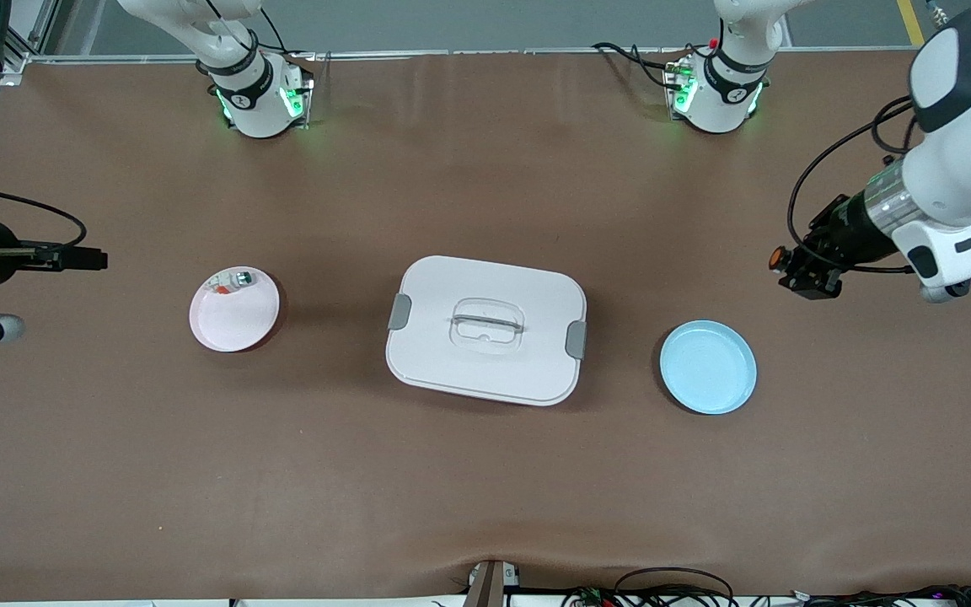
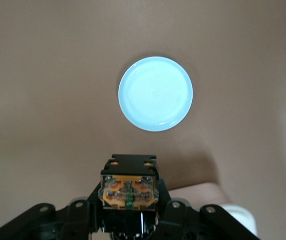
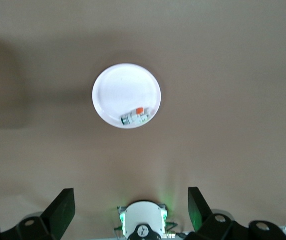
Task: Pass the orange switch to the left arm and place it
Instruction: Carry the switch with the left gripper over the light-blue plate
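Note:
The orange switch [image 1: 780, 259] is a small black part with an orange tip, held in my left gripper [image 1: 799, 271] in the air over bare table at the left arm's end, close to the blue plate [image 1: 708, 367]. In the left wrist view the switch [image 2: 129, 187] fills the shut gripper [image 2: 129, 222], with the blue plate [image 2: 155, 93] below. The white box [image 1: 486, 329] with grey clips stands mid-table. My right gripper [image 1: 91, 258] hangs open and empty at the right arm's end, near the pink plate [image 1: 234, 309]; its fingers [image 3: 63, 210] stand wide apart.
A pale grey-white part with a green end and a red bit [image 1: 233, 282] lies on the pink plate; it also shows in the right wrist view [image 3: 135, 117]. Both arm bases [image 1: 260, 97] stand along the table's top edge. Cables lie along the front edge.

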Action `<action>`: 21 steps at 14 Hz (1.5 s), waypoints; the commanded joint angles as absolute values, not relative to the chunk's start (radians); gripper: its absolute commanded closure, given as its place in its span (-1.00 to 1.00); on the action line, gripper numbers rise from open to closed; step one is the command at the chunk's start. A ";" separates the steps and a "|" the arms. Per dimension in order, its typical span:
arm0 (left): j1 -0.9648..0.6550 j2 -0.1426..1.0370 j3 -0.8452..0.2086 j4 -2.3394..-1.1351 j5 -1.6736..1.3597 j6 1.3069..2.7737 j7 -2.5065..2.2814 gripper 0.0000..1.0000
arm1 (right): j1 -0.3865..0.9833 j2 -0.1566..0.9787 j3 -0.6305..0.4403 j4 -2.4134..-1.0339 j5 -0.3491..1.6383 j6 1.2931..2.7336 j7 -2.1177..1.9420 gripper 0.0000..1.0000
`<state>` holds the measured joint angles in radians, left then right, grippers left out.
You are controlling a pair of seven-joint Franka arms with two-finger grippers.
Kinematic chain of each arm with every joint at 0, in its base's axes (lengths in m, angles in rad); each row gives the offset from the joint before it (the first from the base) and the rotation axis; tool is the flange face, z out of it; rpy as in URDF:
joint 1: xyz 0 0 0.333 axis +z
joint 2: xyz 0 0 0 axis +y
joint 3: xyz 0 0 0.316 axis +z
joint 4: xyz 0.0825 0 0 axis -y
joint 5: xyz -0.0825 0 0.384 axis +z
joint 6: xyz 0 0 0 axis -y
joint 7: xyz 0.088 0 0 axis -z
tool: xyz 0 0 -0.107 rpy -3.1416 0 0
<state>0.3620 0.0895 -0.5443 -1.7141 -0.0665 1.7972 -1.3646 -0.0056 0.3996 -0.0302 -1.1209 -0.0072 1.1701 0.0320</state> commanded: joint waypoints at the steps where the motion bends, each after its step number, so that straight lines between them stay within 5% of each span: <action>1: 0.362 0.074 -0.557 -1.816 -0.009 1.909 -1.463 1.00 | -0.009 0.385 -0.025 -1.111 -0.014 1.174 0.084 -1.00; 5: 0.362 0.087 -0.558 -1.940 0.056 2.084 -1.580 1.00 | -0.003 0.353 -0.020 -1.101 -0.014 1.195 0.114 -1.00; 21: 0.344 0.377 -0.557 -1.944 0.305 2.275 -1.859 1.00 | -0.005 0.249 -0.015 -1.115 0.003 1.261 -0.017 -1.00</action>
<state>0.3427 0.3563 -0.5506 -1.9508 0.2725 2.2502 -1.8280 -0.0007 0.2962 -0.0114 -1.0989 -0.0053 1.2446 -0.0087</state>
